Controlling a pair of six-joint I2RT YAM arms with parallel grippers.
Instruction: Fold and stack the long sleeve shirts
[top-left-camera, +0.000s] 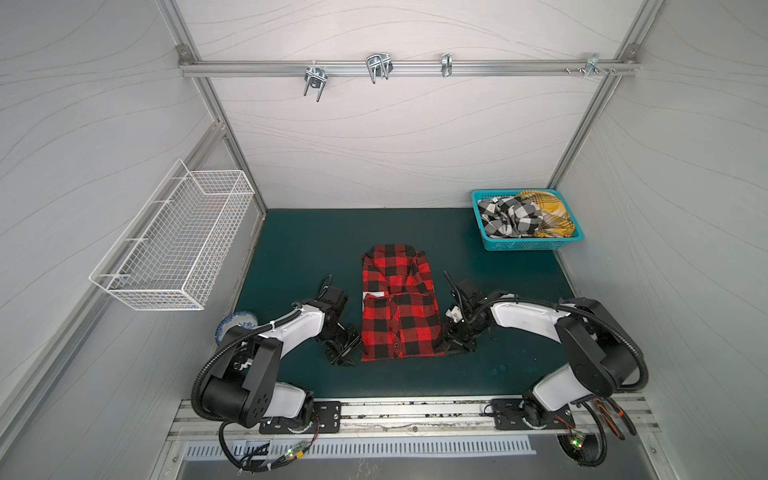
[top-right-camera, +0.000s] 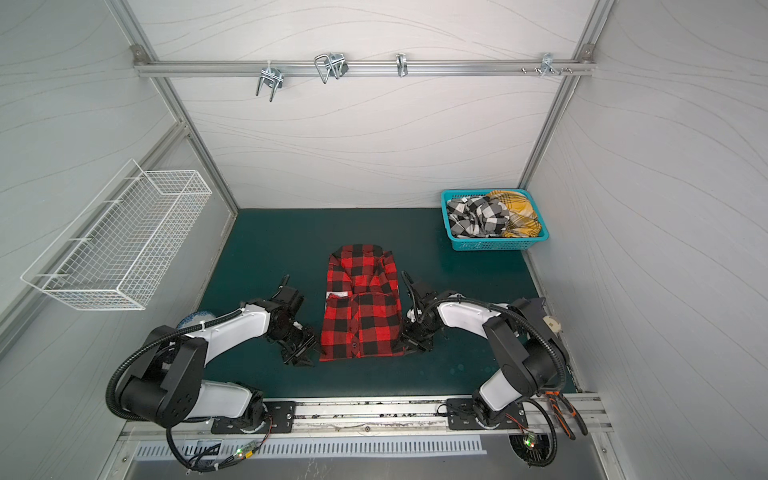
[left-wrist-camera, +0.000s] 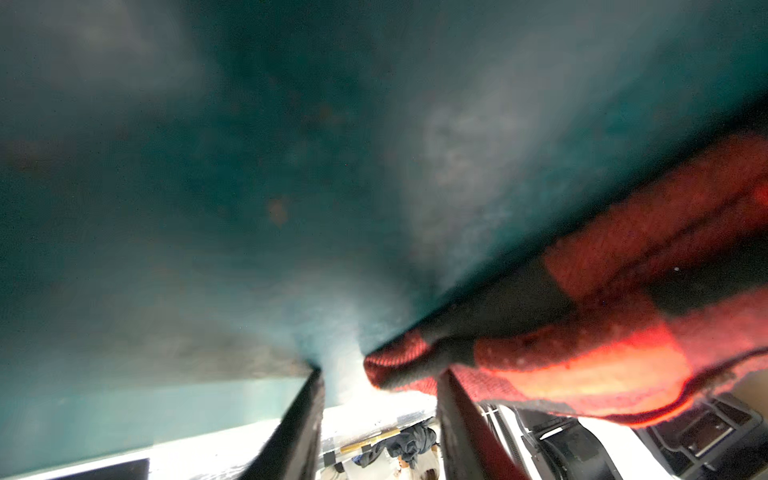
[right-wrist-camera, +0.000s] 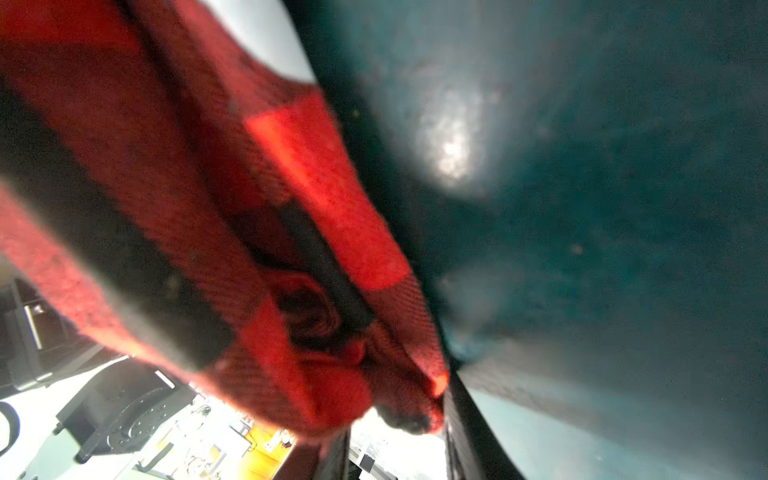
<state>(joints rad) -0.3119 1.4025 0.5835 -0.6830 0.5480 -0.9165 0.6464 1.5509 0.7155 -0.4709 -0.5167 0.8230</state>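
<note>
A white wire basket (top-left-camera: 178, 249) is hung on the wall at far left, well apart from the work. Next, the left fingers (left-wrist-camera: 299, 424) are placed low on the tabletop (top-left-camera: 311, 241), at the near-left hem corner of the red-and-black shirt (top-left-camera: 395, 316). In the left wrist view they are seen standing apart, with light between them and the cloth corner lying against one finger only, so nothing is clamped there. The shirt itself is laid flat in the middle of the tabletop, collar away from the robot and hem toward it. Its sides are turned in so that a long narrow strip is formed, a shape judged to allow a single fold from hem to collar. The right fingers (right-wrist-camera: 469, 436) are set at the opposite hem corner, presumably so that both corners can be lifted together and the fold kept square. There a bunched corner fills most of the gap, and whether it is pinched cannot be told from the blurred wrist view. At far right, the black-and-white shirt (top-left-camera: 509, 220) and the yellow shirt (top-left-camera: 548, 216) are heaped crumpled in a blue basket (top-left-camera: 523, 246), which is set at the far corner, evidently so that the folding area is not crowded.
</note>
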